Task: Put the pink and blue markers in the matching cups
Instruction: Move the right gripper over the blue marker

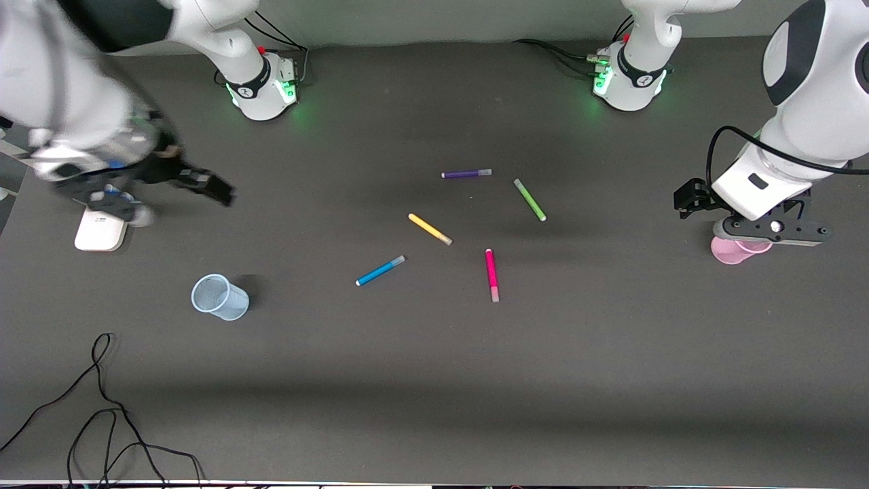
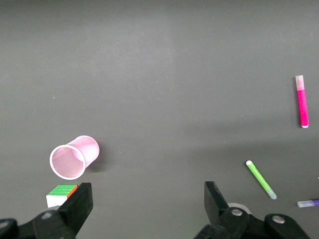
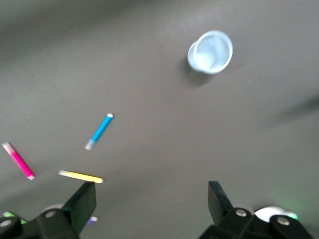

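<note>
Even, soft overhead light; the cups cast faint shadows. The right arm (image 1: 81, 136) is motion-blurred, and its wrist view is smeared.

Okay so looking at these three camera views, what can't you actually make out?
- Pink cup: in the front view the left tool over it covers most of it.
- Puzzle cube: in the left wrist view one finger hides part of it; absent from the front view.
- Right tool: smeared by motion blur in the front view.
- Purple pen: cut off by the left wrist view's edge.
</note>
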{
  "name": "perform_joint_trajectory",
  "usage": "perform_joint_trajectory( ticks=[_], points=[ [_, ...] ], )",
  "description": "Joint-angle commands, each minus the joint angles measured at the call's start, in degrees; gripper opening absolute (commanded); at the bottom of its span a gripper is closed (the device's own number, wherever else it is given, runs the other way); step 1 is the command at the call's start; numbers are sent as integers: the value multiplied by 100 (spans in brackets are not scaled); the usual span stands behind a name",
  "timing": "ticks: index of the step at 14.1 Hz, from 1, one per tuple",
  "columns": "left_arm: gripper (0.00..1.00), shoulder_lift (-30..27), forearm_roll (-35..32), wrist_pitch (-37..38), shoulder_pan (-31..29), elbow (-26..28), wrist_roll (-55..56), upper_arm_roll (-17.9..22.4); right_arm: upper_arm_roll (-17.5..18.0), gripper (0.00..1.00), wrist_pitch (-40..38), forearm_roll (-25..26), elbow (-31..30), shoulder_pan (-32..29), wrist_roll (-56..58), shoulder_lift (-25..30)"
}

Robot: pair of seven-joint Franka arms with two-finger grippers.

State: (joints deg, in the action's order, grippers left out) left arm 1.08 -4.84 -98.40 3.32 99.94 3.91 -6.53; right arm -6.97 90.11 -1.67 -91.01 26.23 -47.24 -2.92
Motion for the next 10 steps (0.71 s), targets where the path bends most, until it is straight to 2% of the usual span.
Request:
perform_joint_trajectory(
  ticks=[1, 5, 10],
  points=[
    [100, 24, 36, 128, -15, -106, -93, 20, -50, 100, 322, 44, 22, 592, -1415, -330],
    [100, 24, 36, 110, -15, -106, -110, 47, -50, 100, 858, 43, 22, 1217, -3218, -770],
    [100, 32, 45, 40, 46, -106, -101, 29, -41, 100, 1429, -228, 13, 1446, -4388, -1157]
  ],
)
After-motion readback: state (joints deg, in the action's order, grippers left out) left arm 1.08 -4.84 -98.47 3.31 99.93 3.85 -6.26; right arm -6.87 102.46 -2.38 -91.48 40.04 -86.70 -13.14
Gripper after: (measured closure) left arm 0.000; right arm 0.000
